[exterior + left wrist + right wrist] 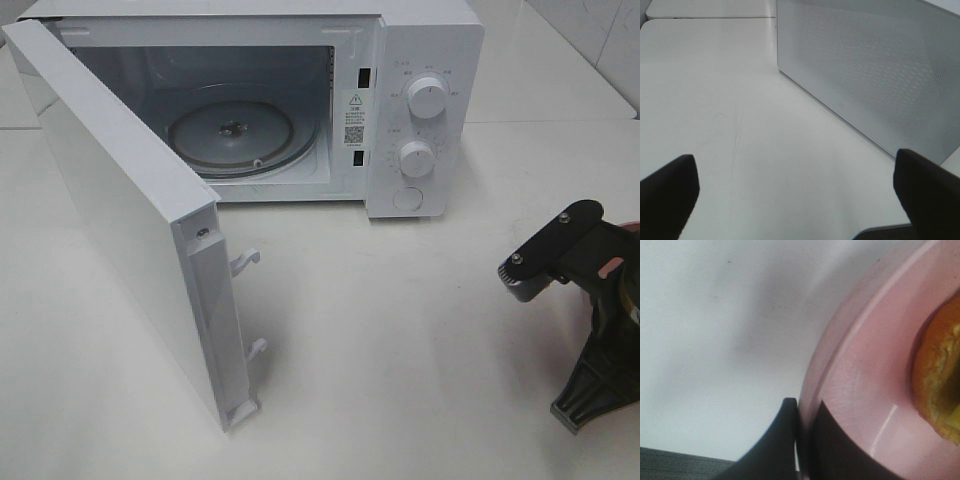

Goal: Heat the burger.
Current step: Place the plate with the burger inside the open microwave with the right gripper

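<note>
The burger [940,375] shows only as an orange-brown edge in the right wrist view, lying on a pink plate [865,390]. My right gripper [802,415] is shut on the plate's rim, one dark finger [775,445] outside it and the other over its inner surface. In the high view the right arm [590,300] is at the table's right edge. My left gripper [797,175] is open and empty, low over the white table beside the microwave door [875,70]. The left arm does not appear in the high view.
The white microwave [420,60] stands at the back with its door [110,220] swung wide open toward the front left. Its glass turntable [235,135] lies bare inside. Two dials [428,100] sit on its right panel. White table [400,330] spreads in front.
</note>
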Controlling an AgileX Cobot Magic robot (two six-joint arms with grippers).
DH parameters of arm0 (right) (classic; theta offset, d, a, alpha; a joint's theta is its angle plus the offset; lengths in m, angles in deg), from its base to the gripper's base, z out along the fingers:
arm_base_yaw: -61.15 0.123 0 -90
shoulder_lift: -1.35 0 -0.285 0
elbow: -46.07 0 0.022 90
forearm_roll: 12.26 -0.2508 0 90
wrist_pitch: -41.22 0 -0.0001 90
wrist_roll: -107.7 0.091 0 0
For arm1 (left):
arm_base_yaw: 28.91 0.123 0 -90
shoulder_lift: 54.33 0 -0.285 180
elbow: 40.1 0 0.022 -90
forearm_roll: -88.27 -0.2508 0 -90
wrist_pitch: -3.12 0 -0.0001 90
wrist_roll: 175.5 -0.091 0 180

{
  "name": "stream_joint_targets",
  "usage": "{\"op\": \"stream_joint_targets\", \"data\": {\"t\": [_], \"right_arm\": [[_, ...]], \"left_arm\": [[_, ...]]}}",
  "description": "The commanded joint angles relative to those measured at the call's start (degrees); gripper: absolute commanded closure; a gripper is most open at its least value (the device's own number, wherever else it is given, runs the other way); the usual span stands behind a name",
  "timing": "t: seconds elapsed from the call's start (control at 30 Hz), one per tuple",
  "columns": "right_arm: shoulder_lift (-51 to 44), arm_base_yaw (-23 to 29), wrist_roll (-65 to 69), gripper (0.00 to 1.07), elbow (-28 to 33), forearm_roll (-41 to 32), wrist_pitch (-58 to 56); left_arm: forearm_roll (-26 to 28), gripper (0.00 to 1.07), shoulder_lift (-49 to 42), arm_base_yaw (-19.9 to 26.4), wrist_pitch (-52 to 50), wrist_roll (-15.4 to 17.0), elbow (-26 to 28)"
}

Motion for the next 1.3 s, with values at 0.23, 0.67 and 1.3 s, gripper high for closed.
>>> {"op": "stream_joint_targets", "data": {"t": [0.23,0.67,1.3], "right_arm": [[-1.32,8.71,-2.23,1.07,0.52,2.64,-4.24],[-1.32,19.37,-5.84,1.07,0.52,6.25,-3.95],[-1.32,20.40,-21.37,1.07,0.52,10.60,4.24]], "left_arm": [[0.11,0.09,-0.86,-0.23,-0.74,0.40,0.06],[0.11,0.09,-0.86,-0.23,-0.74,0.40,0.06],[0.11,0.09,-0.86,-0.23,-0.74,0.40,0.06]]}}
